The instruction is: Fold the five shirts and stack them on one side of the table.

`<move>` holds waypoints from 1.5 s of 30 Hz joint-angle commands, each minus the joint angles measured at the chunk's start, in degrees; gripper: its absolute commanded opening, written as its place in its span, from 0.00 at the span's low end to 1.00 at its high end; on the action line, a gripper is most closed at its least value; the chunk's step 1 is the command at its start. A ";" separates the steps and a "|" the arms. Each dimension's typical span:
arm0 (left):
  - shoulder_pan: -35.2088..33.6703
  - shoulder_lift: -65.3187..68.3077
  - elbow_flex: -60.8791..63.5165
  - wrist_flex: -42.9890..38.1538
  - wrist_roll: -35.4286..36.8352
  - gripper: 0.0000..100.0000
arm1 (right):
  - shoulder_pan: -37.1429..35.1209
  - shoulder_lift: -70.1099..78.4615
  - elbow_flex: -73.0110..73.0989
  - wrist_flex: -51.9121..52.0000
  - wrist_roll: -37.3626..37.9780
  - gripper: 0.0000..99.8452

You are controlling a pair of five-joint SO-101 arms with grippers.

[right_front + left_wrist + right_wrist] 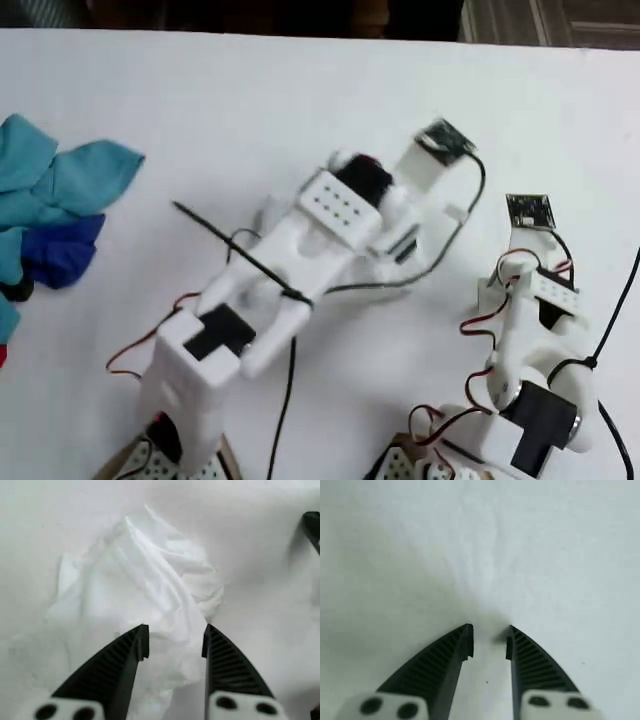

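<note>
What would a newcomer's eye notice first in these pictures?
A heap of blue shirts at the left edge of the white table in the high view stands out most. In the left wrist view, a crumpled clear plastic bag lies just beyond the open fingers of the left arm.

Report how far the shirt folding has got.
Done: nothing yet, since every shirt in sight is crumpled. In hand: the left claw hangs open just above a rumpled clear plastic bag, not gripping it; the right claw is open over bare table. Left: the teal and blue shirts lie in a heap at the table's edge, so all folding and stacking is yet to do.
</note>
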 commanded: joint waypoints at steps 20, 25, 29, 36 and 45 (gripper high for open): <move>-10.20 -3.69 19.21 -12.13 -5.63 0.03 | 0.48 -1.80 0.00 -1.45 -0.18 0.13; -3.43 -3.87 19.12 -8.62 -5.63 0.03 | 0.48 -1.80 0.00 -1.45 -0.18 0.13; 0.18 -3.87 15.78 -3.69 -5.63 0.03 | 0.48 -1.80 0.00 -1.45 -0.18 0.13; -0.62 -3.87 7.87 5.63 -5.63 0.03 | 0.48 -1.80 0.00 -1.54 -0.18 0.13; -14.68 -3.87 -2.07 13.27 -5.63 0.03 | 0.48 -1.63 -2.73 0.66 -2.46 0.13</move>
